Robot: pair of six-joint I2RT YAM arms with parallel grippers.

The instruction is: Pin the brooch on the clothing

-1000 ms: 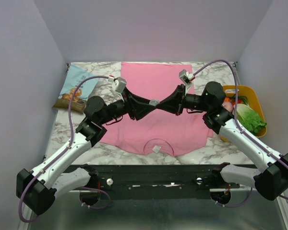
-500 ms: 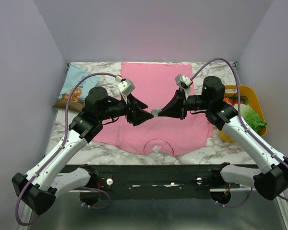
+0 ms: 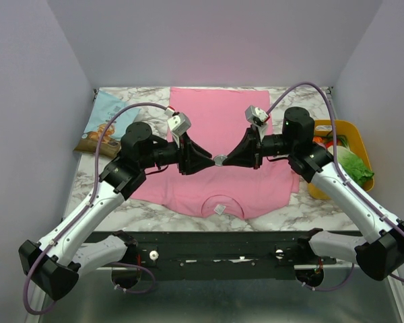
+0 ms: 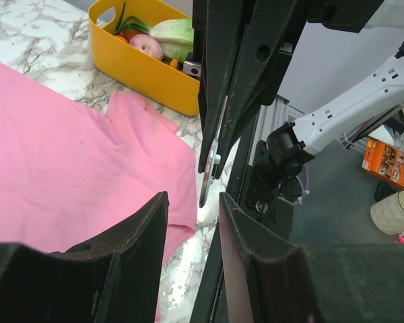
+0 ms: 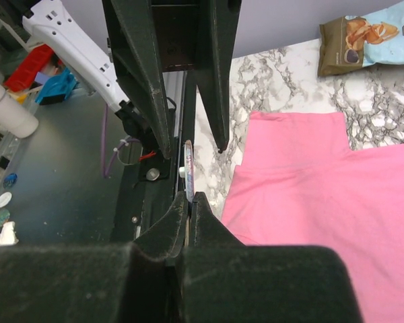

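The pink T-shirt lies flat on the marble table, its white neck label near the front. My right gripper is shut on the edge of the small silvery brooch and holds it in the air above the shirt. The right wrist view shows the brooch edge-on, sticking out past the gripper. My left gripper faces it, open and empty. In the left wrist view its tips stand on either side of the brooch's near edge, not touching. The shirt lies below.
A yellow bin of vegetables stands at the right, beside the shirt's sleeve; it also shows in the left wrist view. A snack bag lies at the back left and also shows in the right wrist view.
The two grippers met at the brooch a second ago. My left gripper then drew back to the left, and has since edged back toward the brooch. My right gripper still holds the brooch.
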